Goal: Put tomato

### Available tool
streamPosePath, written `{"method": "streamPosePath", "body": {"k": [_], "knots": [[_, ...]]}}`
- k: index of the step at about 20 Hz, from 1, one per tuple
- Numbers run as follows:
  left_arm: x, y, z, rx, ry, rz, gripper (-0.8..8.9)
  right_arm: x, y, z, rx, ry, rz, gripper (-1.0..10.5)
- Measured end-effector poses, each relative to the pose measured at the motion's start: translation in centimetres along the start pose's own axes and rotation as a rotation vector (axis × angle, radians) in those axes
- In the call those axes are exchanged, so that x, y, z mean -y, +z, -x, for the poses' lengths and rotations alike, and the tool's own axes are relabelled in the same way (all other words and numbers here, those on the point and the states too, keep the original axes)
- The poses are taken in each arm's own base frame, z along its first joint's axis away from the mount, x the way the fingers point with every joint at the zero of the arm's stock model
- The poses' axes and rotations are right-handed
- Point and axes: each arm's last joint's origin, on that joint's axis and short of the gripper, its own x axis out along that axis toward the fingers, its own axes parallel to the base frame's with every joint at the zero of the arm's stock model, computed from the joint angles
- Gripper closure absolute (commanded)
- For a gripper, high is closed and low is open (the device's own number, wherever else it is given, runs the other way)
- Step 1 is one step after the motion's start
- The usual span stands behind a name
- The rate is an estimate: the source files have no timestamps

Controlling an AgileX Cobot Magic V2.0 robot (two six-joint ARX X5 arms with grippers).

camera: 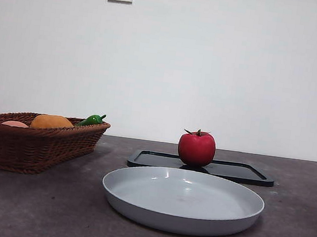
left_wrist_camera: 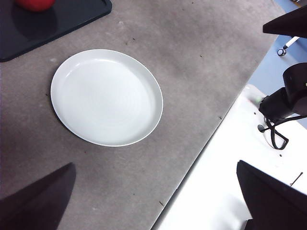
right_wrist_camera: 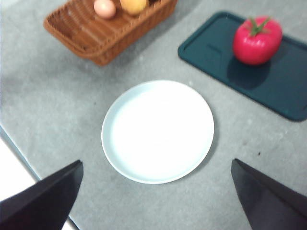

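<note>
Nothing is done yet: the left gripper (left_wrist_camera: 153, 201) waits spread wide and empty above the plate (left_wrist_camera: 106, 97). The right gripper (right_wrist_camera: 156, 199), likewise released, hovers with the tomato (right_wrist_camera: 256, 40) ahead, untouched on the black tray (right_wrist_camera: 288, 91).

Both arms wait high above the table. The left gripper (left_wrist_camera: 156, 201) holds its jaws spread wide, gripping nothing. The right gripper (right_wrist_camera: 156, 201) hangs likewise, jaws wide apart, nothing between them.
</note>
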Motion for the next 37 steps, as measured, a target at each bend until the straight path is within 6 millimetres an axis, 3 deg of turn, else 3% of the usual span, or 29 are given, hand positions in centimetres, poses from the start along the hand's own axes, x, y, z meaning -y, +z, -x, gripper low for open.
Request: {"method": "streamPosePath", "body": {"k": [2, 3, 5, 8, 10, 32, 34, 37], "knots": [[0.0, 0.0, 0.0, 0.000, 0.000, 0.000, 2.81, 0.0, 0.0, 0.1, 0.003, 0.000, 0.001, 4.7], [0.0, 0.0, 0.0, 0.000, 0.000, 0.000, 3.43, 0.0, 0.0, 0.1, 0.001, 0.000, 0.000, 4.8], [0.0, 0.0, 0.0, 0.000, 0.000, 0.000, 5.07, 0.0, 0.0, 0.0, 0.000, 0.000, 0.000, 6.2], [0.0, 0.0, 0.0, 0.000, 0.000, 0.000, 6.75, 0.0, 0.0, 0.0, 0.001, 0.000, 0.000, 8.5], [0.0, 0.0, 0.0, 0.000, 0.000, -0.001, 8.10, 0.0, 0.0, 0.0, 0.000, 0.001, 0.000, 9.4], [0.0, 0.1, 0.2, 0.017, 0.022, -0.035, 8.06, -0.1, 0.0, 0.0, 0.000, 0.025, 0.000, 9.4], [-0.3, 0.6, 1.4, 0.125, 0.137, -0.094, 8.06, -0.1, 0.0, 0.0, 0.000, 0.025, 0.000, 9.4], [-0.4, 1.2, 5.1, 0.377, 0.360, -0.209, 8.06, -0.1, 0.0, 0.0, 0.000, 0.025, 0.000, 9.4]]}}
